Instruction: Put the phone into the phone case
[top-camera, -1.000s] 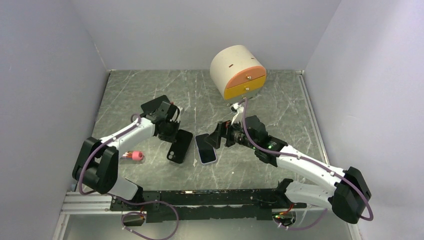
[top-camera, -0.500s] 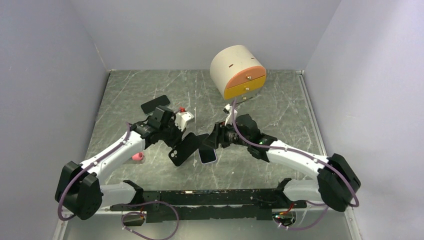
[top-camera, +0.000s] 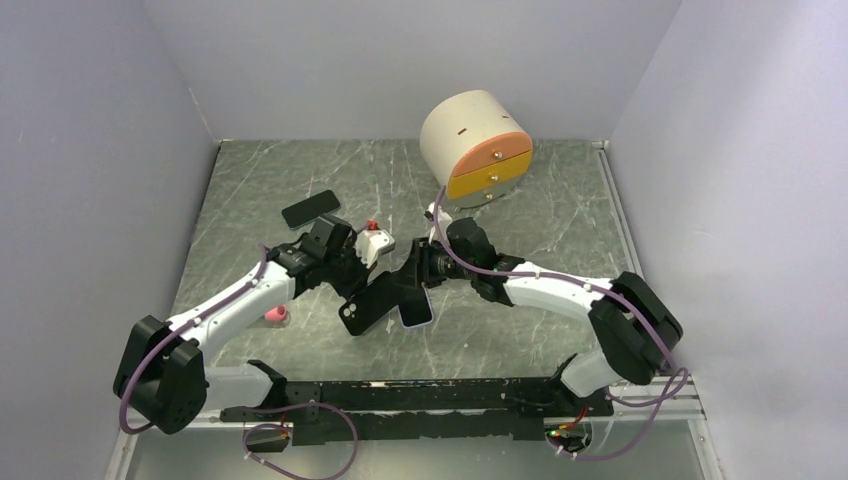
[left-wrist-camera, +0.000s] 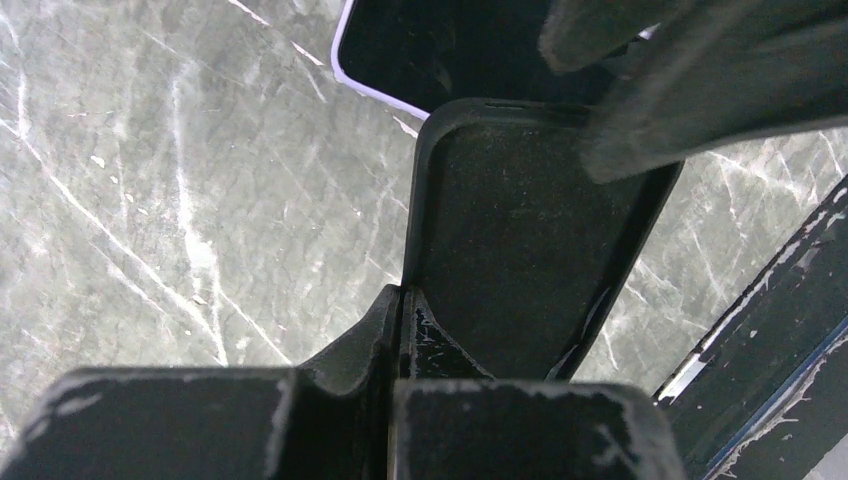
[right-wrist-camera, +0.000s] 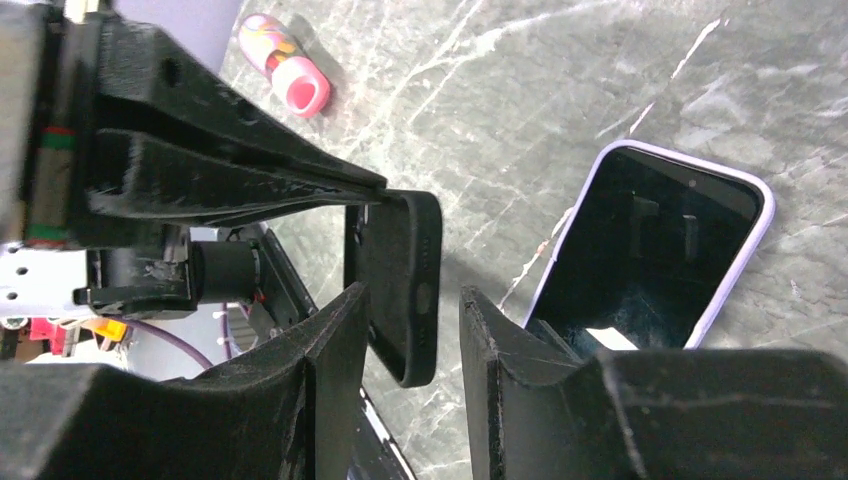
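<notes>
My left gripper (top-camera: 352, 284) is shut on the left wall of the black phone case (top-camera: 366, 307) and holds it tilted above the table. In the left wrist view the case (left-wrist-camera: 530, 240) runs away from the pinched jaws (left-wrist-camera: 402, 293). The phone (top-camera: 418, 311), dark screen up with a lilac rim, lies flat just right of the case. My right gripper (top-camera: 406, 279) reaches in from the right. In the right wrist view its jaws (right-wrist-camera: 414, 291) straddle the case's edge (right-wrist-camera: 408, 250) with a gap on both sides, and the phone (right-wrist-camera: 660, 240) lies to the right.
A cream round box with orange drawers (top-camera: 476, 145) stands at the back. A flat black slab (top-camera: 311, 208) lies behind the left arm. A pink tube (top-camera: 272, 315) lies at the left. A black rail (top-camera: 400, 394) runs along the near edge.
The left arm has lifted the case off the table and carried it right towards the phone. The right gripper has moved left onto the case's edge, and its jaws have narrowed.
</notes>
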